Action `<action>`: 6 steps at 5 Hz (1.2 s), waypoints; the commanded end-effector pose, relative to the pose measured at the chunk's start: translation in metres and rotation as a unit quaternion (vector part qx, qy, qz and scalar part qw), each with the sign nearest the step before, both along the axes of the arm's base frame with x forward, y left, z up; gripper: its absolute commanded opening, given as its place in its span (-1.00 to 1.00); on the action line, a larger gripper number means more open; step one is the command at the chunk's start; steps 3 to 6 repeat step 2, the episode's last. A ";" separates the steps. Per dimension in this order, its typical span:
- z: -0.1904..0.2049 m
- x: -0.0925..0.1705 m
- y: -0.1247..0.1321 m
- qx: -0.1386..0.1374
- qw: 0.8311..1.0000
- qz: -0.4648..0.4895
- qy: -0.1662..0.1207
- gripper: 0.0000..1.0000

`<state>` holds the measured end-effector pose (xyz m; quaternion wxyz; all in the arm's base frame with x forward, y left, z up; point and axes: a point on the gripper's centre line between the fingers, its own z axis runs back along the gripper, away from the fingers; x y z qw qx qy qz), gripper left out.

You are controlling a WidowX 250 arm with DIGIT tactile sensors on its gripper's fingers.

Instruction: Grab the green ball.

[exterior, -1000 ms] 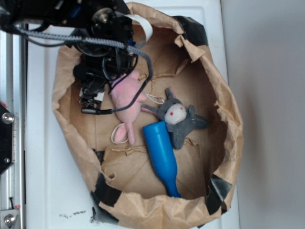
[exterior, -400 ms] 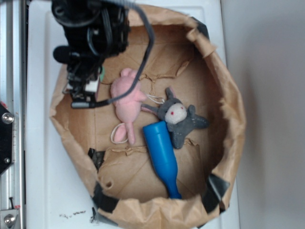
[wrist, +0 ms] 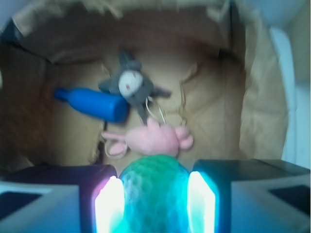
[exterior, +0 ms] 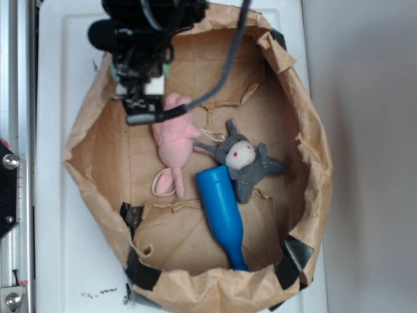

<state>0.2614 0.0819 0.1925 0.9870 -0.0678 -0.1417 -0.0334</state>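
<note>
With my gripper (wrist: 154, 196) clamped on the green ball (wrist: 154, 187), pads flush on both sides, it hangs secured above the pink plush toy (wrist: 150, 139) in the paper bag (exterior: 98, 137).

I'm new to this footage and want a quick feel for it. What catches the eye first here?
In the wrist view, the green ball fills the foreground, clamped between the gripper and its glowing pads. Beyond it, in the crumpled brown paper bag, lie a pink plush toy, a grey plush toy and a blue bottle, close together.
</note>
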 end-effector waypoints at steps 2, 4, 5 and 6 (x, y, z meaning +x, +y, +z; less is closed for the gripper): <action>0.036 0.018 -0.006 0.021 0.999 0.018 -0.020 -1.00; 0.036 0.018 -0.006 0.021 0.999 0.018 -0.020 -1.00; 0.036 0.018 -0.006 0.021 0.999 0.018 -0.020 -1.00; 0.036 0.018 -0.006 0.021 0.999 0.018 -0.020 -1.00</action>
